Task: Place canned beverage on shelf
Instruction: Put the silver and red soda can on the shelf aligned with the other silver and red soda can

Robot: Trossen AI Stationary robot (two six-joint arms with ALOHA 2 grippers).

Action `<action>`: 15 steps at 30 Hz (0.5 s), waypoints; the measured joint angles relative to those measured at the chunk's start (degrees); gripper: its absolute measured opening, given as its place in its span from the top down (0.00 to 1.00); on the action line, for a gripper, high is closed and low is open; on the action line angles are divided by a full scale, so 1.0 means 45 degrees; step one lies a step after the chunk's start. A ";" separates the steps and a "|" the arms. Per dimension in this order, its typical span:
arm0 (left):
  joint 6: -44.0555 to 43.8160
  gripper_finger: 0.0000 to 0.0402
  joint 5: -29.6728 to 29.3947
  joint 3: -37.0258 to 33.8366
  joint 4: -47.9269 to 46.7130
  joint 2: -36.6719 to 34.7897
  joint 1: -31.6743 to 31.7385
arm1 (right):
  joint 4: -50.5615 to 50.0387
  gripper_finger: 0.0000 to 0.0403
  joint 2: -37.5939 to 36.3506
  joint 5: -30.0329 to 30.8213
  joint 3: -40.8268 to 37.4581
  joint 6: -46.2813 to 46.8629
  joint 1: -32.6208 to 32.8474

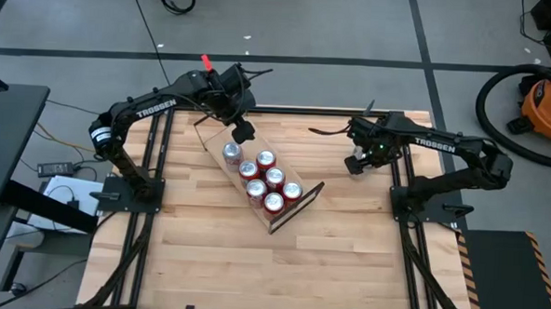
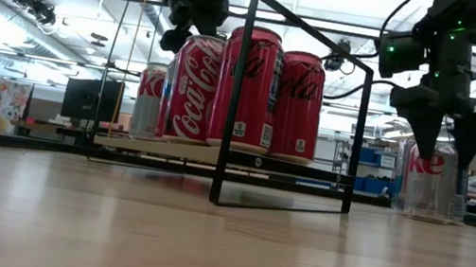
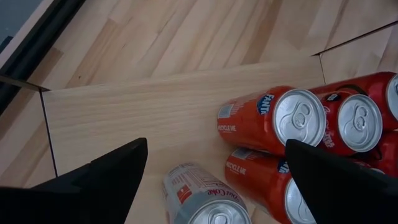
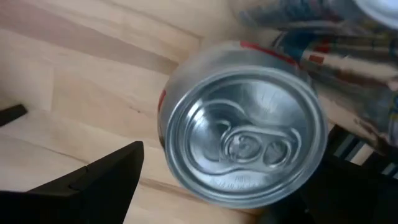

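The shelf (image 1: 216,139), a light-wood plank with black wire end frames (image 2: 235,104), lies slantwise mid-table. Several red cans (image 1: 273,179) and one silver can (image 1: 232,154) stand upright on it. My left gripper (image 1: 243,131) hangs open above the plank's bare far end (image 3: 137,112), next to the silver can (image 3: 199,202). Another silver canned beverage (image 4: 242,137) stands upright on the table at the right (image 2: 431,183). My right gripper (image 2: 448,138) points down over it, open, one finger on either side of its top and not touching it.
A further silver, blue-printed can or wrapper (image 4: 336,25) shows blurred just beyond the right can. The table's black frame (image 1: 400,179) runs close to my right gripper. Bare tabletop (image 1: 280,266) lies toward the near edge.
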 joint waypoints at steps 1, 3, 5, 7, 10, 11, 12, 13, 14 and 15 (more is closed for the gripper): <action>0.0001 0.03 0.0000 0.0000 0.0009 0.0000 0.0000 | 0.0023 0.01 0.0000 0.0006 0.0000 -0.0052 -0.0071; 0.0005 0.03 0.0000 0.0000 0.0032 -0.0003 0.0000 | 0.0191 0.01 0.0000 0.0015 0.0000 -0.0155 -0.0188; 0.0044 0.03 0.0000 0.0000 0.0032 -0.0005 0.0000 | 0.0399 0.01 0.0000 0.0047 0.0000 -0.0271 -0.0281; 0.0153 0.03 0.0000 0.0000 0.0032 -0.0005 0.0000 | 0.0577 0.01 0.0031 0.0075 0.0003 -0.0359 -0.0358; 0.0204 0.03 0.0000 0.0000 0.0032 -0.0005 0.0000 | 0.0741 0.01 0.0331 0.0109 0.0000 -0.0471 -0.0446; 0.0209 0.03 0.0000 0.0000 0.0032 -0.0005 0.0000 | 0.0805 0.01 0.0479 0.0112 0.0005 -0.0525 -0.0463; 0.0218 0.03 0.0000 0.0000 0.0032 -0.0005 0.0000 | 0.0918 0.01 0.0655 0.0117 0.0006 -0.0606 -0.0463; 0.0240 0.03 0.0000 0.0000 0.0032 -0.0005 0.0000 | 0.1046 0.01 0.0813 0.0146 0.0016 -0.0647 -0.0463; 0.0240 0.03 0.0000 0.0000 0.0032 -0.0005 0.0000 | 0.1143 0.01 0.0947 0.0202 0.0038 -0.0678 -0.0458; 0.0238 0.03 0.0000 0.0000 0.0030 -0.0005 0.0000 | 0.1194 0.01 0.1054 0.0284 0.0063 -0.0673 -0.0458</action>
